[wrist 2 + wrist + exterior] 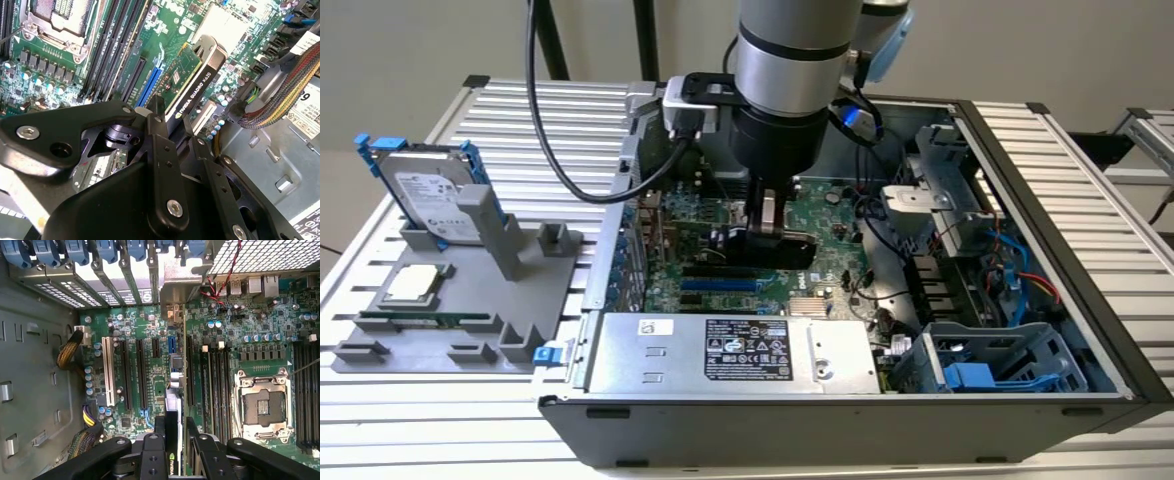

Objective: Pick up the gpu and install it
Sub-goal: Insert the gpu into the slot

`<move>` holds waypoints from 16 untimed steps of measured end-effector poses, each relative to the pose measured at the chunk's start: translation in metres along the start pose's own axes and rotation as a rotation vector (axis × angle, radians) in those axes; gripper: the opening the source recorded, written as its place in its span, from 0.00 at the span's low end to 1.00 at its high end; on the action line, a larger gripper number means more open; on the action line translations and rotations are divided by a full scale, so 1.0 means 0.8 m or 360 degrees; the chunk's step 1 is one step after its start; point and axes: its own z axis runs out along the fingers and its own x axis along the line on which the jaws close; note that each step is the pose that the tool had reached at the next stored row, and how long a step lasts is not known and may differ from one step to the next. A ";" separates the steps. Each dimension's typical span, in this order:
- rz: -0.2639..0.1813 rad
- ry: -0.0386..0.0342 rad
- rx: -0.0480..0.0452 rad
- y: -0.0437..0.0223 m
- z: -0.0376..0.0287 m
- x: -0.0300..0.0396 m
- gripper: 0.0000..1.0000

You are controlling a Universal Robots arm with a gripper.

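The arm (pixel 781 60) reaches straight down into the open computer case (pixel 1067 230), and the gripper (pixel 770 225) hangs low over the green motherboard (pixel 834 200). Its jaws are clamped on the gpu (pixel 767 247), which in the exterior view shows as a dark block right under the fingers, in the middle of the case, down at the board.

In the second wrist view the two black fingers (pixel 162 150) pinch the gpu (pixel 197 82) edge-on: green card on one face, black cooler with a pale stripe along its top edge on the other. The card stands on edge above the board, beside a blue expansion slot (pixel 152 82) and a black one next to it. Whether its lower edge sits inside a slot cannot be told. A bundle of braided cables (pixel 282 95) curves past on the far side.

The first wrist view looks along the card's edge between the fingers (pixel 150 455), with the gpu (pixel 172 440) lined up among the long black slots, a white slot (pixel 107 371) well off to one side and the empty processor socket (pixel 262 410) to the other.

Outside the case, at the exterior view's left, a grey fixture (pixel 467 320) holds a hard drive in a blue frame (pixel 427 195) upright, a processor chip (pixel 411 285) lying flat, and a memory stick (pixel 427 320) lying along its slot.
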 end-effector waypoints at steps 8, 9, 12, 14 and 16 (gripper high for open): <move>0.0000 0.0000 0.0000 0.0009 0.0035 0.0001 0.00; 0.0000 0.0000 0.0000 0.0013 0.0040 0.0002 0.00; 0.0000 0.0000 0.0000 0.0019 0.0048 0.0003 0.00; 0.0000 0.0000 0.0000 0.0019 0.0048 0.0003 0.00; 0.0000 0.0000 0.0000 0.0020 0.0049 0.0003 0.00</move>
